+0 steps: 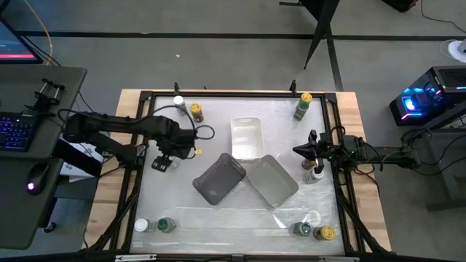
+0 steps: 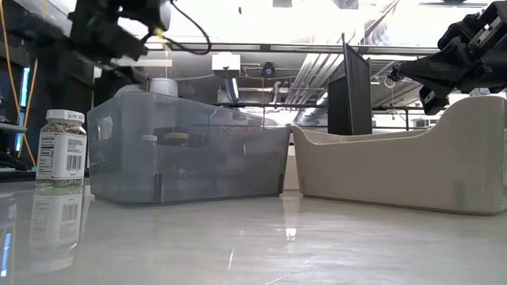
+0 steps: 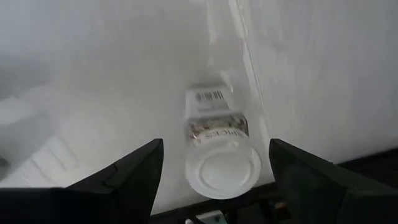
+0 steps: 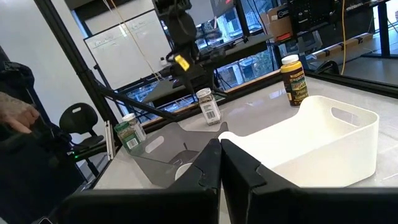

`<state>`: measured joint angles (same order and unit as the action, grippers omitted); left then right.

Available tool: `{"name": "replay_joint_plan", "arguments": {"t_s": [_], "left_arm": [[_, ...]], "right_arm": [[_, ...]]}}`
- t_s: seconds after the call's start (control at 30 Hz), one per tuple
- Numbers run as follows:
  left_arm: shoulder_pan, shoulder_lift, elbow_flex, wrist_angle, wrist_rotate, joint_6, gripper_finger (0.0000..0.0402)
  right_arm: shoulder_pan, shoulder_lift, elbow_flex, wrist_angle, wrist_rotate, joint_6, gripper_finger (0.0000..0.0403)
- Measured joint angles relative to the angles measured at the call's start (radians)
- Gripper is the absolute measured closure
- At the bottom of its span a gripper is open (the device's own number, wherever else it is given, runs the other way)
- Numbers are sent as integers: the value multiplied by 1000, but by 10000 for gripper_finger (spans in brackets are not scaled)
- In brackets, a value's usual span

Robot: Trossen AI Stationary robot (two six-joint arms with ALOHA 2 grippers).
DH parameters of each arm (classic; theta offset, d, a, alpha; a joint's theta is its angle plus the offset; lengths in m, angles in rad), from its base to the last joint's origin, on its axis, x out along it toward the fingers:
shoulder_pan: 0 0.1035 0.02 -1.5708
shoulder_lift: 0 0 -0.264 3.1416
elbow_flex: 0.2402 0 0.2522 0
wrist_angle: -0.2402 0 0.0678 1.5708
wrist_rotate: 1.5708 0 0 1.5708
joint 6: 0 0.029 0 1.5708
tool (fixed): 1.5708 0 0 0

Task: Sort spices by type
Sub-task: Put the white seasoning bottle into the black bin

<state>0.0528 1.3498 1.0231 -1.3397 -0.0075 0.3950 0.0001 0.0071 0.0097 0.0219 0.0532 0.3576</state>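
The left gripper [image 1: 162, 161], fingers spread, hovers over a white-lidded glass spice jar [image 3: 219, 147] at nine o'clock. The right gripper [image 4: 219, 163] waits pinched together at three o'clock. Sorting looks barely begun: jars remain scattered around the three trays.

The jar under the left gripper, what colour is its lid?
White. The spice jar shows its lid best in the left wrist view, between the left gripper's open fingers.

A spice jar [image 3: 219, 146] with a white lid stands upright on a pale, glossy tabletop [image 3: 112, 68], seen from above. The left gripper [image 3: 214, 163] hangs over it, its two dark fingers [image 3: 124, 180] spread wide on either side, not touching the jar.
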Motion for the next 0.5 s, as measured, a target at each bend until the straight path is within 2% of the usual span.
{"name": "replay_joint_plan", "arguments": {"t_s": [0.2,0.5], "left_arm": [[-19,0,-108,18,-4,-44,121],[-15,-3,-160,156,-23,-98,122]], "right_arm": [[0,0,0,0,0,0,402],[0,0,0,0,0,0,402]]}}
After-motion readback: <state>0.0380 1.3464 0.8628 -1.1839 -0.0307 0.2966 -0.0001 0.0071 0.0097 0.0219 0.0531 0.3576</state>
